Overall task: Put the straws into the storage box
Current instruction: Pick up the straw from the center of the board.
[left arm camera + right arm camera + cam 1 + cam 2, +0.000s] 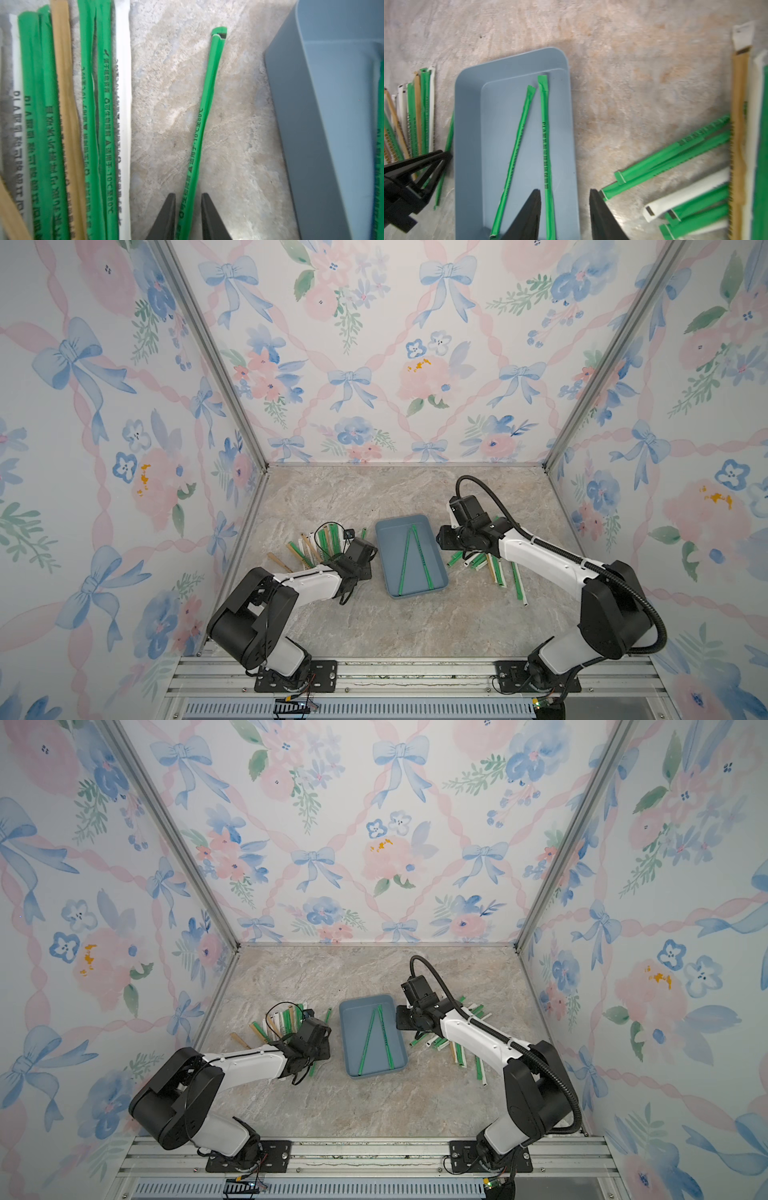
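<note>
1 storage box [388,547], lower centre in both top views. 2 green straws [406,562] lie inside it in a narrow V. 2 loose heaps flank the box, left pile [296,551] and right pile [456,558]: green, white and tan, too overlapped to count. Left gripper [188,194] is slightly spread, straddling 1 lone green straw [198,128] beside the box, not clamped. Right gripper [564,190] is spread and empty over the box edge. Marble-look tabletop [415,635]; floral bow wallpaper [374,364] on three walls.
</note>
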